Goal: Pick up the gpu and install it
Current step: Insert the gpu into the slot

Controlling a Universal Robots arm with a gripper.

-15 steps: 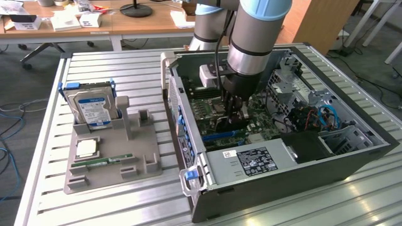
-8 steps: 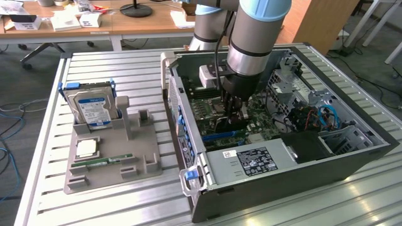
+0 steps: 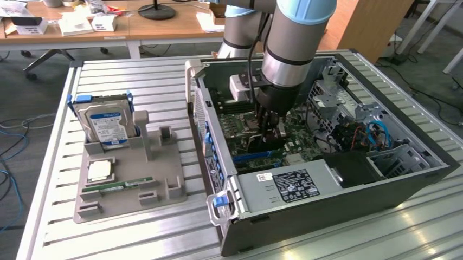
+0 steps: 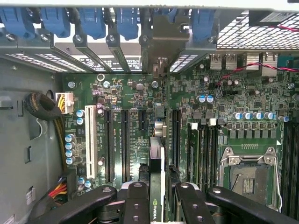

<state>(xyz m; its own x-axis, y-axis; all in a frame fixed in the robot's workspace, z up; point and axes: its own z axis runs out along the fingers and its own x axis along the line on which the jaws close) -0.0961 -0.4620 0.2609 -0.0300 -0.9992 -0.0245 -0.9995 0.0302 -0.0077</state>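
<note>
My gripper (image 4: 161, 205) is shut on the gpu (image 4: 157, 163), a thin dark card seen edge-on between the two black fingers (image 4: 138, 203), with a green logo near the grip. The card stands upright over the green motherboard (image 4: 126, 93), in line with the black expansion slots (image 4: 125, 140). Its silvery bracket (image 4: 163, 39) reaches the case's rear slot openings. In the exterior view the gripper (image 3: 268, 124) is down inside the open computer case (image 3: 405, 179), just above the motherboard (image 3: 242, 127). Whether the card's edge sits in a slot is hidden.
A grey holder tray (image 3: 134, 187) at the exterior view's left carries a hard drive (image 3: 105, 123), a processor (image 3: 100, 170) and a green memory stick (image 3: 119, 186). Inside the case are the power supply (image 3: 285, 187), blue slot latches (image 4: 93, 21), a white slot (image 4: 89, 140) and the processor socket (image 4: 247, 175).
</note>
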